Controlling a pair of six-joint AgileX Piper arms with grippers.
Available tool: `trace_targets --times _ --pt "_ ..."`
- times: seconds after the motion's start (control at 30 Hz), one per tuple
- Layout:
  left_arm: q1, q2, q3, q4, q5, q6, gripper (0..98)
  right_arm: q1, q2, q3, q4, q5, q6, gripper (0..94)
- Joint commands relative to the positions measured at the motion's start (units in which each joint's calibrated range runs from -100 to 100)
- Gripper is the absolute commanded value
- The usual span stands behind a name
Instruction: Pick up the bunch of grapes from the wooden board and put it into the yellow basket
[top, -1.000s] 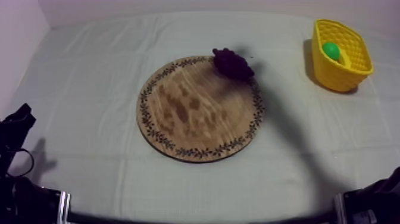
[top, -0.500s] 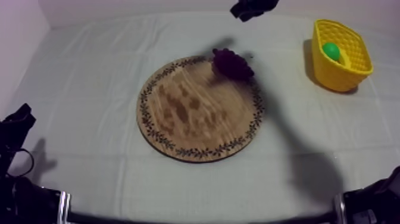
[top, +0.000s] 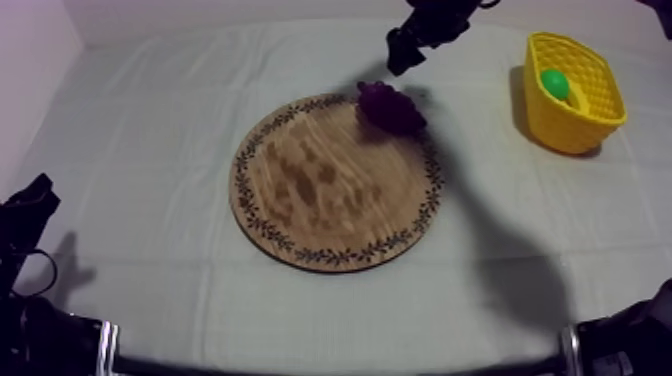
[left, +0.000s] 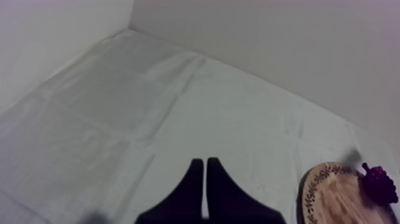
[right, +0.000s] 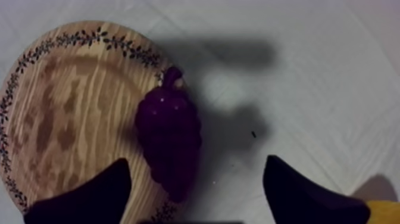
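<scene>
- The bunch of grapes (top: 390, 105) lies on the far right rim of the wooden board (top: 320, 190).
- The right pincer (top: 400, 50) hangs over the grapes, fingers wide apart, nothing between them.
- The left pincer (left: 205, 179) is low at the near left edge of the surface (top: 150, 150), fingers pressed together.
- The yellow basket (top: 572, 130) stands at the far right corner.

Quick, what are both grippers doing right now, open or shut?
Left gripper: shut, holding nothing.
Right gripper: open, over the purple bunch of grapes on the round wooden board.

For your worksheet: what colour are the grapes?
The grapes are dark purple; right wrist view shows it best.
</scene>
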Motion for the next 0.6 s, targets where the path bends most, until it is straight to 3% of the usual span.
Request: trace_targets --times 0.0,0.57 --pt "-0.01 0.03 0.04 0.01 0.03 -0.01 0.0 -0.14 0.24 -0.29 0.10 1.04 -0.07 87.7" --pt "-0.01 0.03 0.04 0.01 0.03 -0.01 0.0 -2.02 11.39 -8.22 1.48 2.09 -2.06 92.3"
